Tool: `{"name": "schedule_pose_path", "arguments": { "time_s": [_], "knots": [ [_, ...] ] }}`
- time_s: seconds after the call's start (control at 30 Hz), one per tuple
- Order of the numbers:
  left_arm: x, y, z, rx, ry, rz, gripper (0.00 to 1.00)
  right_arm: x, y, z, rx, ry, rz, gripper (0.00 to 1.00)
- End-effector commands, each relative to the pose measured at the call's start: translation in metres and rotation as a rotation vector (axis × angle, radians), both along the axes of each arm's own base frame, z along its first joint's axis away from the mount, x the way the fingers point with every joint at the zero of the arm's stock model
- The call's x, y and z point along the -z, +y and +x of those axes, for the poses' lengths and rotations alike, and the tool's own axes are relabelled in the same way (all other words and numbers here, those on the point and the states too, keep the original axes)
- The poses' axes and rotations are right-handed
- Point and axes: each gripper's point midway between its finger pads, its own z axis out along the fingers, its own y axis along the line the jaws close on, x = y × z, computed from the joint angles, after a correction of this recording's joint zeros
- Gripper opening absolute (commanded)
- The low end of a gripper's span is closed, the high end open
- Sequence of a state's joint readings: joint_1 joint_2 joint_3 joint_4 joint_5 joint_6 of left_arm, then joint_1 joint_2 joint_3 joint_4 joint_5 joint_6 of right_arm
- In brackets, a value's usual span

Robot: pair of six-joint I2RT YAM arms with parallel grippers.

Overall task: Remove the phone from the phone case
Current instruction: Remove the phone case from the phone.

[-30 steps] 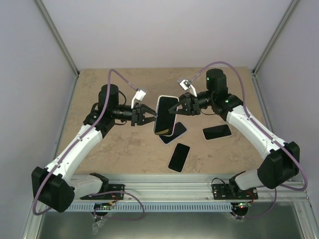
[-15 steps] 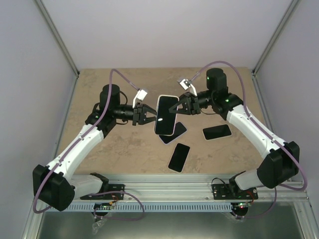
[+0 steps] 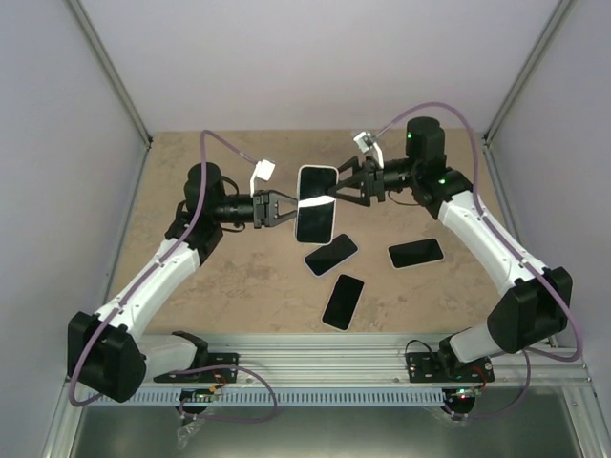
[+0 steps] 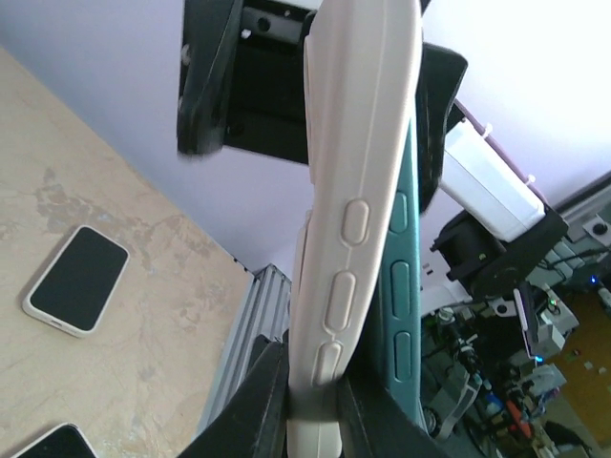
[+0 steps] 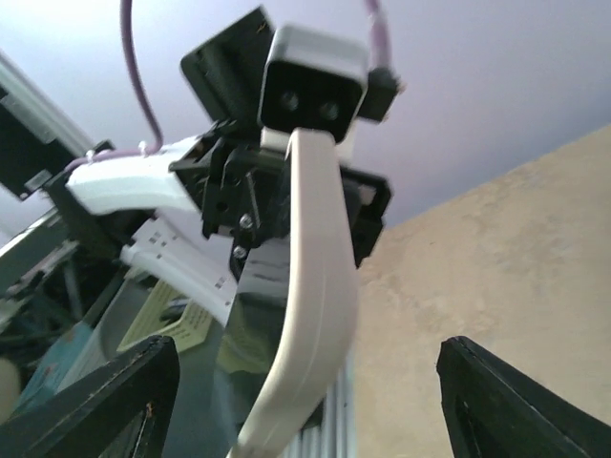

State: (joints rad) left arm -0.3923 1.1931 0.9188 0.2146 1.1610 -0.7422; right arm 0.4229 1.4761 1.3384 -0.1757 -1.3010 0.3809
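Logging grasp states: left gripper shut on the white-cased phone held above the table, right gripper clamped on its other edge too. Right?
Not quite: the right gripper is open, its fingers spread wide either side of the white-cased phone, as the right wrist view shows. The left gripper is shut on it above the table.

Bright, even light (shadows faint), though the phone case (image 5: 315, 315) looks soft in the right wrist view.
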Motion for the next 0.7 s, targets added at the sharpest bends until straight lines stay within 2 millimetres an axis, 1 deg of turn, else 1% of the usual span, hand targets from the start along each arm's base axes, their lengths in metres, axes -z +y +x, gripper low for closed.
{"name": "schedule_pose_path", "arguments": {
  "time_s": [0.0,0.07,0.1,0.13,0.17,0.23,0.33,0.37,0.4,0.47,0.53,0.67],
  "knots": [
    [-0.017,0.007,0.015,-0.074,-0.01,-0.043,0.0,-0.018,-0.013,0.033,0.135,-0.095,-0.004,0.8],
    [-0.016,0.01,0.023,-0.112,0.017,-0.042,0.0,-0.024,-0.019,0.049,0.213,-0.152,-0.027,0.82],
    [-0.016,0.012,0.027,-0.133,0.03,-0.041,0.0,-0.022,-0.021,0.057,0.255,-0.176,-0.054,0.83],
    [-0.014,0.014,0.033,-0.155,0.045,-0.039,0.0,-0.028,-0.022,0.062,0.288,-0.216,-0.069,0.84],
    [-0.013,0.017,0.039,-0.182,0.066,-0.037,0.0,-0.03,-0.024,0.068,0.323,-0.246,-0.089,0.85],
    [-0.001,0.023,0.058,-0.291,0.147,0.009,0.0,-0.035,-0.027,0.077,0.388,-0.305,-0.121,0.85],
    [0.005,0.031,0.081,-0.411,0.181,0.08,0.0,-0.034,-0.032,0.094,0.494,-0.397,-0.201,0.86],
    [0.001,0.034,0.088,-0.448,0.193,0.093,0.0,-0.029,-0.033,0.099,0.524,-0.408,-0.241,0.86],
    [0.003,0.036,0.093,-0.467,0.206,0.103,0.0,-0.025,-0.032,0.103,0.537,-0.45,-0.28,0.86],
    [0.0,0.041,0.101,-0.503,0.222,0.104,0.0,-0.017,-0.028,0.107,0.552,-0.502,-0.349,0.86],
    [0.007,0.046,0.108,-0.534,0.269,0.107,0.0,-0.01,-0.023,0.11,0.572,-0.555,-0.41,0.86],
    [0.022,0.056,0.117,-0.57,0.38,0.084,0.0,-0.013,-0.009,0.101,0.574,-0.699,-0.448,0.85]
  ]
}}
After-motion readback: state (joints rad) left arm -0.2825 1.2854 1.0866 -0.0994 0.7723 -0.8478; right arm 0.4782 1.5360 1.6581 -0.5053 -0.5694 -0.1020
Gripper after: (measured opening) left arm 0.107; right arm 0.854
